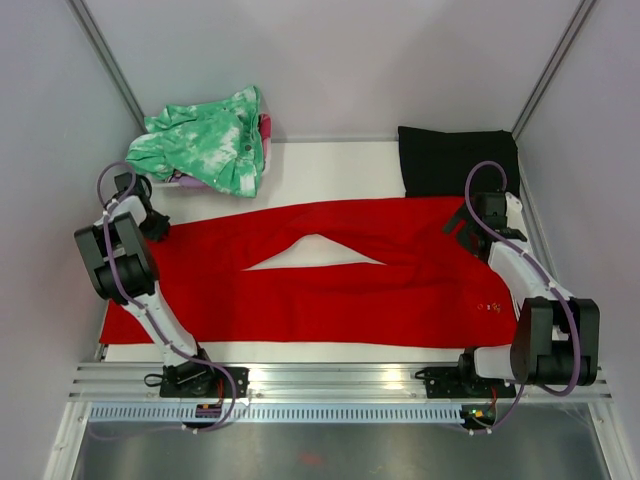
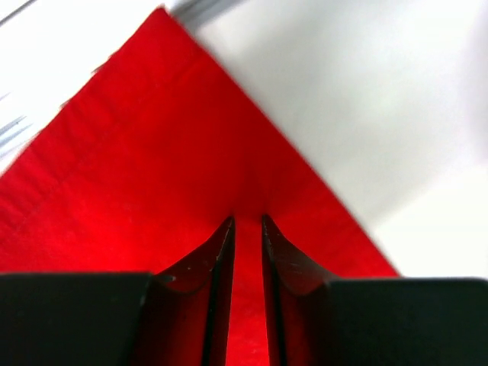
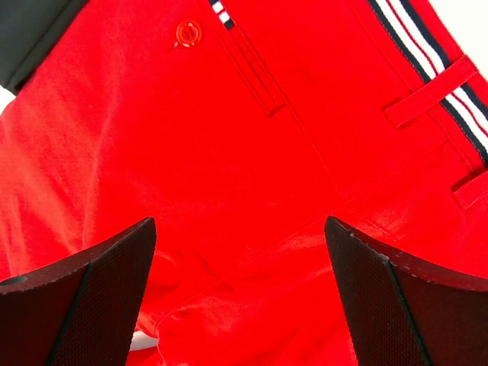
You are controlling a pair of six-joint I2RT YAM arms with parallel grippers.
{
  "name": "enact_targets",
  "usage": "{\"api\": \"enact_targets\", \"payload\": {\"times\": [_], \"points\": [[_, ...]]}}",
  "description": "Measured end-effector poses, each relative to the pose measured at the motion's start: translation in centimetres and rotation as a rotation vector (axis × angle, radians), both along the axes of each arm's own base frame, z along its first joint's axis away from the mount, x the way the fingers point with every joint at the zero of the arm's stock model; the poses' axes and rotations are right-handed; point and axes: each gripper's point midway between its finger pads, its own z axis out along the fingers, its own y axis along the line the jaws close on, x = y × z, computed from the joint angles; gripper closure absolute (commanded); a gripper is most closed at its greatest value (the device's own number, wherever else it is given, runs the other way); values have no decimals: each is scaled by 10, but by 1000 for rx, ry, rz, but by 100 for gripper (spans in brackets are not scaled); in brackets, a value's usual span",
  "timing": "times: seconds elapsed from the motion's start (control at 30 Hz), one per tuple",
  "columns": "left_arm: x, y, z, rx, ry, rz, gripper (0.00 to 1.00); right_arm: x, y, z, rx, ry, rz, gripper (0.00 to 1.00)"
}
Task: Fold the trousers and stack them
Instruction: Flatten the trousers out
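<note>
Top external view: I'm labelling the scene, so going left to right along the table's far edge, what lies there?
Green-and-white garment → black folded cloth. The red trousers span nearly the full width in front of both, so they are left out.

Trousers [image 1: 400, 280] lie flat across the table [image 1: 330, 165], waist at R and 2 legs running L. The legs part mid-length w/ bare table between them. Folded cloth [image 1: 455, 160] sits far R, behind the waist, touching its far edge. Crumpled garment [image 1: 205, 140] sits far L, just behind the far leg. L gripper [image 2: 248, 221] is on the far leg's hem corner at the L end. R gripper [image 3: 240, 229] is over the waist at the R end, on the near side of the folded cloth. Both arm bases [image 1: 195, 380] are at the near edge, in front of the near leg.
</note>
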Motion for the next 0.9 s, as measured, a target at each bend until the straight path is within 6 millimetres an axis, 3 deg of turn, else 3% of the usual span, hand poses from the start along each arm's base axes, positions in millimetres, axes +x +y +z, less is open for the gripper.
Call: {"api": "enact_targets", "payload": {"times": [0.37,0.43,0.53,0.6,0.8,0.9], "points": [[35,38,5,110,29,-53,73,1,-1,1,-2,-3,-10,2],[36,39,6,113,30,-63,66,2,-1,-2,-1,5,-9,2],[28,33,8,109,39,-81,30,1,-1,-5,-1,15,-8,2],[13,23,21,109,45,-98,11,2,-1,-5,-2,15,-6,2],[-18,10,109,205,-105,-86,9,7,4,-9,19,14,17,2],[-35,10,114,227,-107,-65,10,12,8,-16,39,32,33,2]]}}
